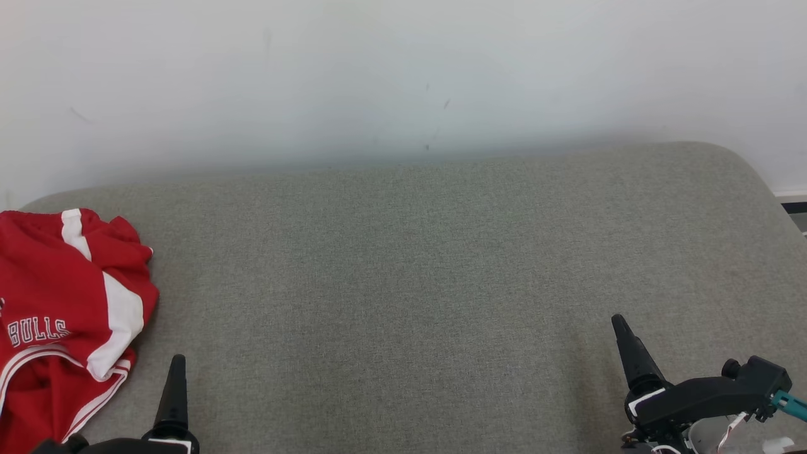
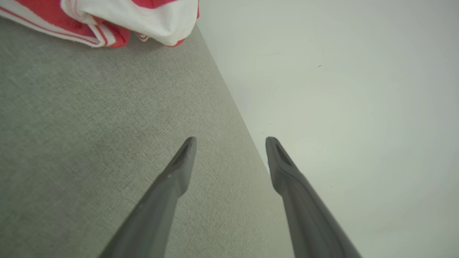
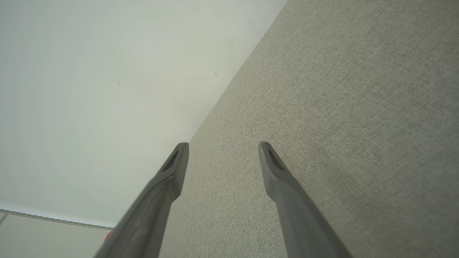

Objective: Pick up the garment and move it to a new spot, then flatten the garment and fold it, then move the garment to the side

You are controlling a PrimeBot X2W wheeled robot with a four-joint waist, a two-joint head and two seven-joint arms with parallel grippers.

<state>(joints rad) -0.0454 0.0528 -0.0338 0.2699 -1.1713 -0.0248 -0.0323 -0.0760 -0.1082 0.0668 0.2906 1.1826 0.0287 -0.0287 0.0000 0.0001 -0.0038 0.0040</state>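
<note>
Crumpled red-and-white sports garment (image 1: 63,315) lettered "BULLS", at the left end of the grey fabric-covered counter (image 1: 403,284). Left end effector (image 2: 231,139) with fingers spread wide, empty, near the garment's hem, not touching. Right end effector (image 3: 223,144) likewise spread and empty, well apart at the counter's right.

The garment (image 1: 60,296) is sitting all crumpled at the far left of the head view, running off the left and bottom edges. It's red with wide white stripes and thin white trim, and it's showing "BULLS" lettering. In the left wrist view it's bunching up in the upper left corner, lying on the grey fabric surface (image 1: 403,284).
</note>
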